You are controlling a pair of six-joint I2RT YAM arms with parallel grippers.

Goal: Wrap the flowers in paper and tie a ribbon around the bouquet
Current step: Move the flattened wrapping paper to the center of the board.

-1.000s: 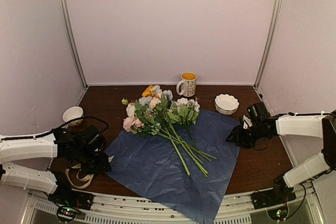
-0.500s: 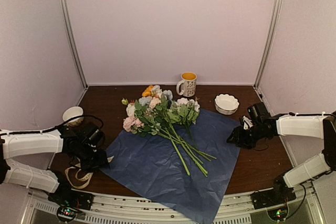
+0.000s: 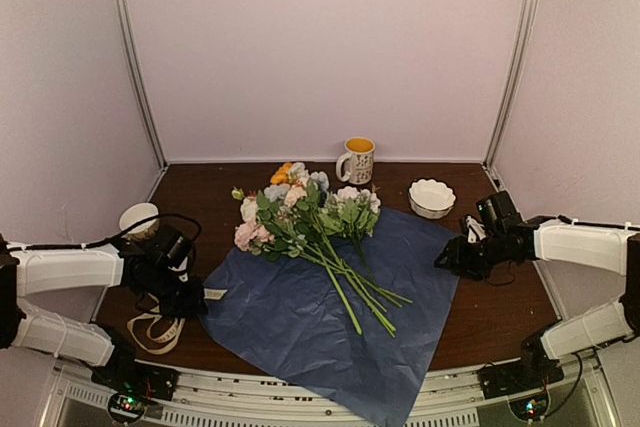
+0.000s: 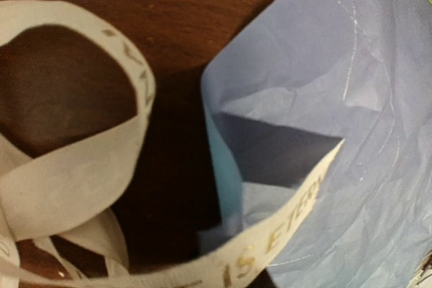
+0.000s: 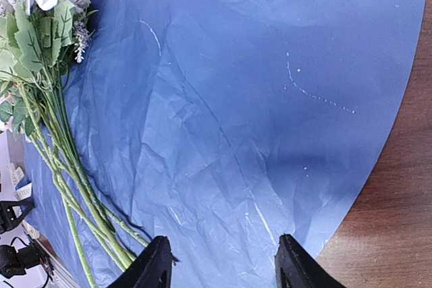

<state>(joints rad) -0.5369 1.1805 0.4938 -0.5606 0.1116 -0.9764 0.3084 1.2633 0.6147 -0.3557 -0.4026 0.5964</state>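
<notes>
Scene: a dark wooden surface (image 3: 500,317) inside a pale-walled booth, seen from above, with one robot arm reaching in from each side.
Paper: a large blue sheet (image 3: 300,317) lies flat in the middle of the surface, one corner pointing toward the near edge.
Flowers: a loose bunch (image 3: 300,212) of white, pink, pale blue and orange blooms lies on the far left part of the paper, with the stems running toward the near right (not wrapped).
Ribbon: a cream strip (image 3: 155,332) lies in loose loops on the surface to the near left of the paper. In the left wrist view one printed length crosses the paper's left corner, which is folded over.
Left claw: low over the paper's left corner (image 3: 190,297), just beside the ribbon. It is nearly clenched.
Right claw: released (image 5: 223,261), fingers apart with nothing between them, hovering at the paper's right edge.
Other things: a mug (image 3: 357,160) stands beyond the flowers, a white bowl (image 3: 431,197) sits to the far right, and a small bowl (image 3: 138,217) is at the far left.
</notes>
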